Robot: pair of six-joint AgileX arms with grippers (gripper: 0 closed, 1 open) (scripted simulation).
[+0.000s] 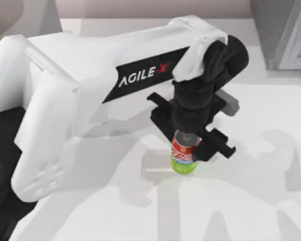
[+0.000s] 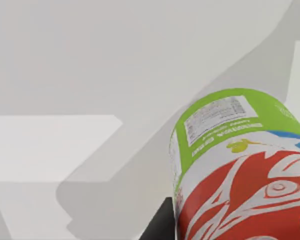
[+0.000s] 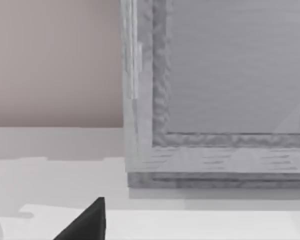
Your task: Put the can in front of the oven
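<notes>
My left gripper [image 1: 186,150] is shut on the can [image 1: 183,156] and holds it upright by its red upper body, near the middle of the table. The can's shadow lies apart to the left, so it hangs above the tabletop. In the left wrist view the can [image 2: 240,165] is close up, its lime-green base pointing at the bare table. The oven [image 1: 42,15] is a grey box at the back right corner. A black part of my right gripper [image 3: 87,225] shows in the right wrist view.
The oven, a speckled grey box [image 1: 283,32] with a framed face, stands at the back right corner; in the right wrist view this box [image 3: 215,100] is close ahead. The white table [image 1: 251,201] stretches open in front and to the right of the can.
</notes>
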